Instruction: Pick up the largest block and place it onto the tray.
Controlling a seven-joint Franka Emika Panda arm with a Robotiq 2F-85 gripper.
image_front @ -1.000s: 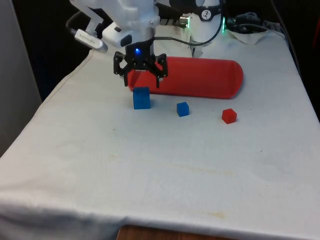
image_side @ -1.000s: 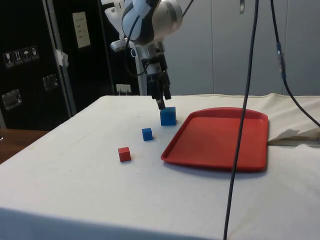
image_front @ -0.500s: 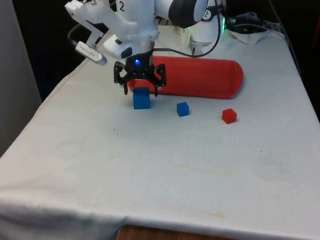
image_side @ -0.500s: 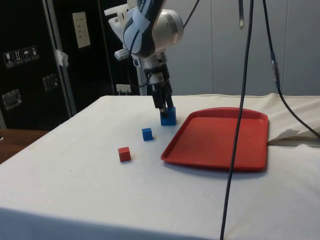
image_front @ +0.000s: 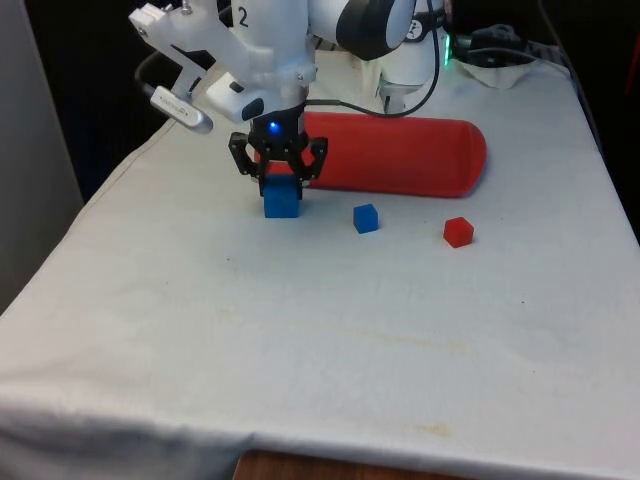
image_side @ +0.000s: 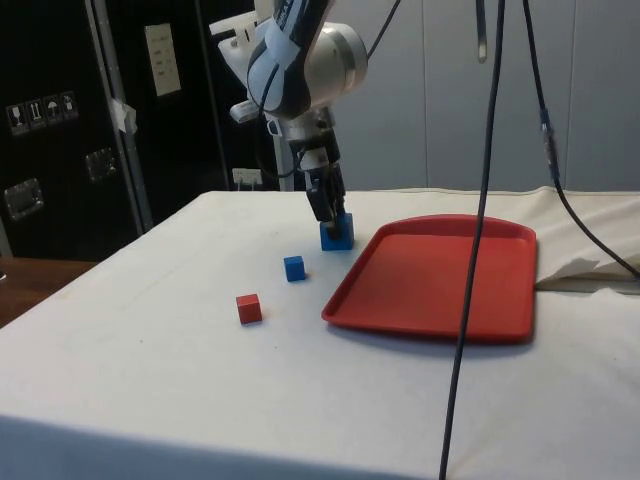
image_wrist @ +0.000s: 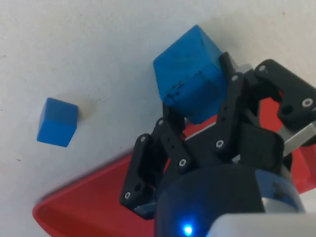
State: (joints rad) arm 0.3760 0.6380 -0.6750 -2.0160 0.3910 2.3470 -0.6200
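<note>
Jaws are closed on big blue block [image_front: 282, 198], one finger each side; block sits on cloth [image_front: 320, 330] w/ gripper [image_front: 279, 180] down over it. Near to far in front view: red block [image_front: 458, 231] at right, small blue block [image_front: 366, 218] beside big one, then red tray [image_front: 400, 153] just behind gripper.

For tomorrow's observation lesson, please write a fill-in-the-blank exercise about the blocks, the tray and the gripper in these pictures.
1. The number of blocks on the cloth is ____.
2. The gripper is lowered around the large ____ block.
3. The tray is coloured ____.
4. Between the large block and the red block sits a small ____ block.

Missing words: three; blue; red; blue
</note>
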